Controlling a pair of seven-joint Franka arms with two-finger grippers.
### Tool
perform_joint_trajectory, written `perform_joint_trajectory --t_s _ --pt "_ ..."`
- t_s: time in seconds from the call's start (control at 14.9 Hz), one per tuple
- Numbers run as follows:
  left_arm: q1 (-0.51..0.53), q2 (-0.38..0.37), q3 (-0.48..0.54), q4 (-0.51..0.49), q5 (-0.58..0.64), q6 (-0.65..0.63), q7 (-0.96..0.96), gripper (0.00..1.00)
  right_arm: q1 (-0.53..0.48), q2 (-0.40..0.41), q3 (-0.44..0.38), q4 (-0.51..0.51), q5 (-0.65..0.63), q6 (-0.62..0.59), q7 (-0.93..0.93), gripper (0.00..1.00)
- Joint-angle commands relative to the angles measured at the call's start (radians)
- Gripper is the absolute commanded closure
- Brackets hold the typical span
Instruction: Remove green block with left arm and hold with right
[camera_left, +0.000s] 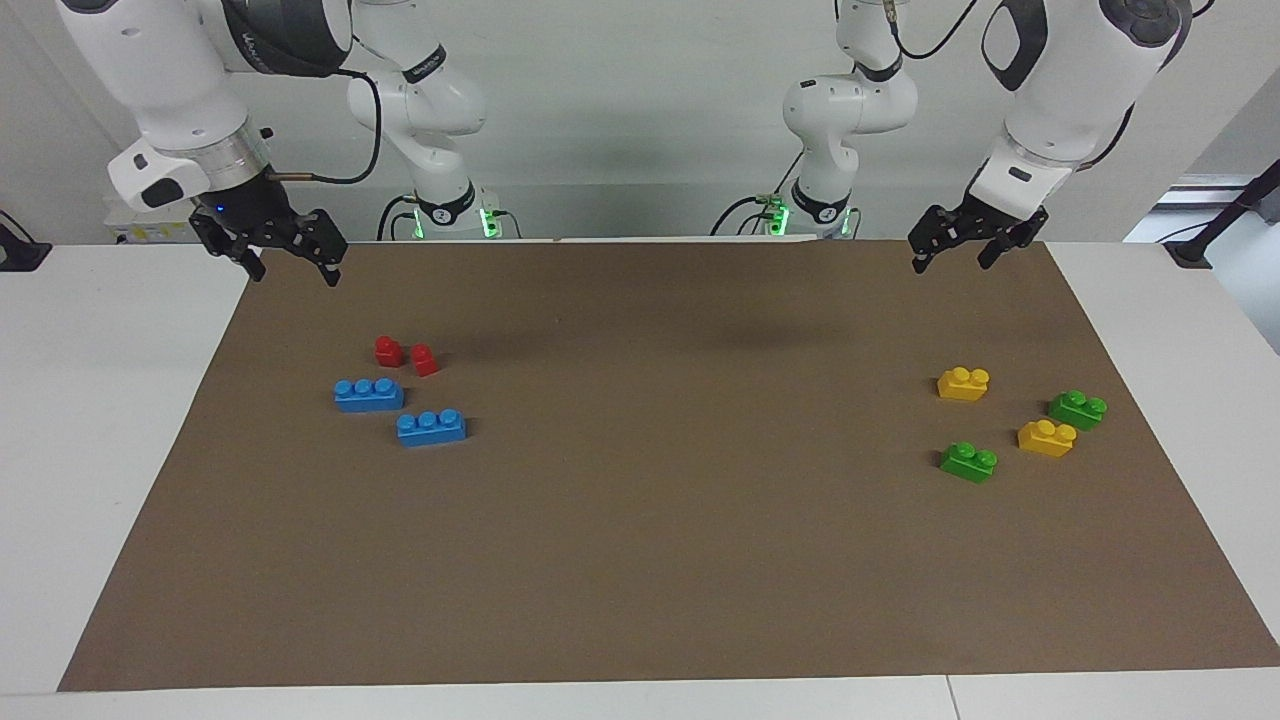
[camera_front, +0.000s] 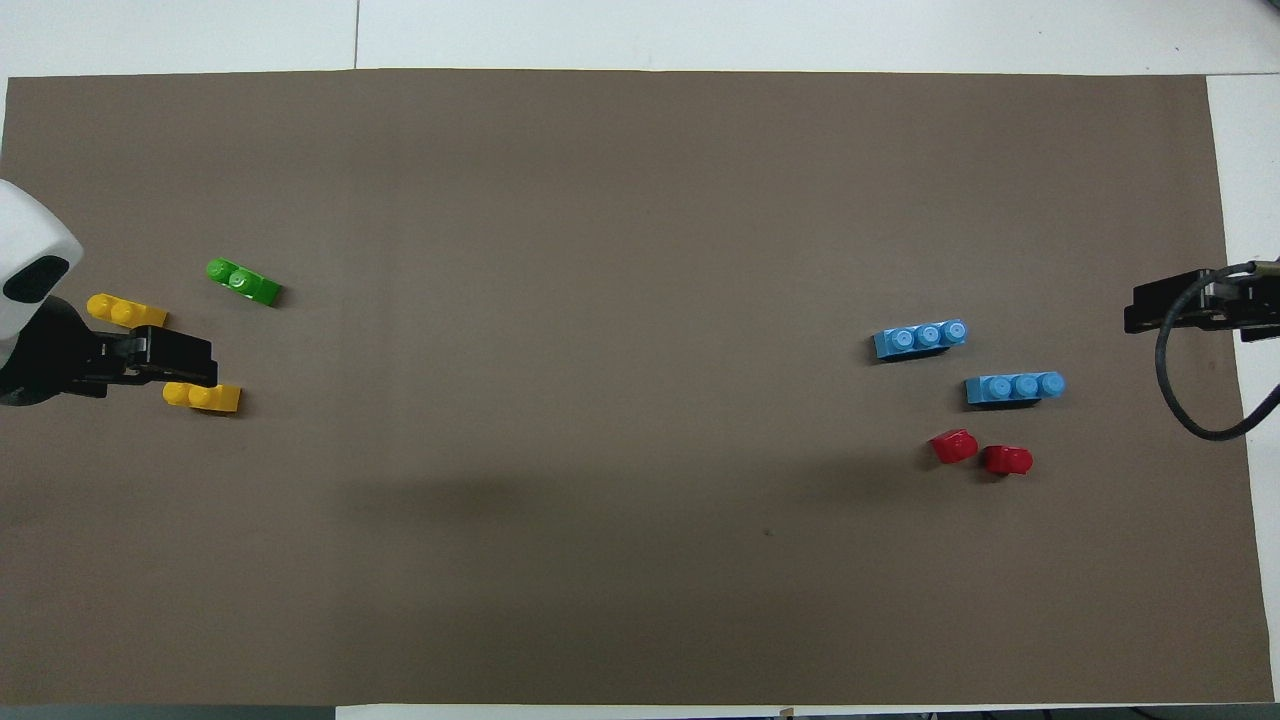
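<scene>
Two green blocks lie on the brown mat (camera_left: 640, 560) toward the left arm's end. One green block (camera_left: 968, 461) (camera_front: 243, 282) is farthest from the robots. The other green block (camera_left: 1077, 408) lies nearer to them, beside a yellow brick, and is hidden under my left arm in the overhead view. My left gripper (camera_left: 950, 262) (camera_front: 190, 362) hangs open and empty in the air over the mat toward the left arm's end. My right gripper (camera_left: 294, 277) (camera_front: 1140, 308) hangs open and empty over the mat's edge at the right arm's end.
Two yellow two-stud bricks (camera_left: 963, 383) (camera_left: 1046, 438) lie among the green blocks. Two blue three-stud bricks (camera_left: 368, 394) (camera_left: 430, 427) and two small red blocks (camera_left: 388, 350) (camera_left: 425, 360) lie toward the right arm's end.
</scene>
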Motion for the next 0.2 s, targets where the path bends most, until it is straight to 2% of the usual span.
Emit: perform_joint_trajectory --t_s 0.0,0.13 --pt "-0.005 -0.007 0.01 0.014 -0.019 -0.027 0.018 0.0 -0.004 -0.007 0.006 0.0 -0.017 -0.021 -0.02 0.0" --pt "-0.008 -0.009 0.012 0.014 -0.019 -0.026 0.018 0.0 -0.004 -0.009 0.006 0.0 -0.011 -0.032 -0.034 0.0"
